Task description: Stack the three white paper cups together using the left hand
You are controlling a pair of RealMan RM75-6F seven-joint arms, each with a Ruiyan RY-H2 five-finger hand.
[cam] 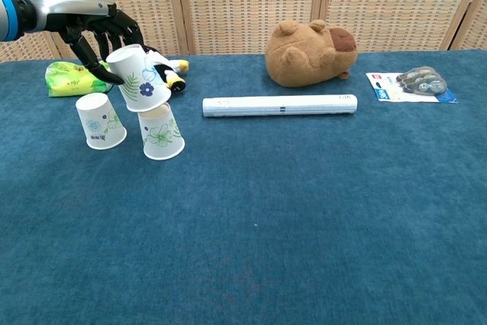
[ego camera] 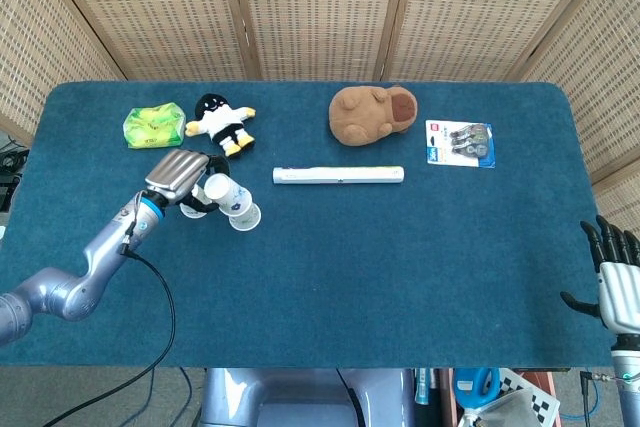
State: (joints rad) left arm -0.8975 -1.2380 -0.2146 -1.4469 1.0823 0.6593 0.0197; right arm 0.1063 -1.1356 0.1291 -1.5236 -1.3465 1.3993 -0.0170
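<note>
My left hand [cam: 103,27] [ego camera: 178,174] holds a white paper cup with a blue flower print [cam: 139,78] [ego camera: 223,191], mouth down and tilted. It hangs right over a second upside-down cup with a green print [cam: 161,132] [ego camera: 243,216], its rim at that cup's top. A third upside-down cup [cam: 100,121] [ego camera: 196,208] stands just to the left, partly hidden under my hand in the head view. My right hand [ego camera: 616,279] hangs off the table's near right corner, fingers spread, holding nothing.
Behind the cups lie a green packet [cam: 71,78] and a black-and-white plush toy [ego camera: 224,121]. A white rolled tube [cam: 279,104] lies to the right, with a brown plush animal [cam: 310,52] and a blister pack [cam: 414,84] beyond it.
</note>
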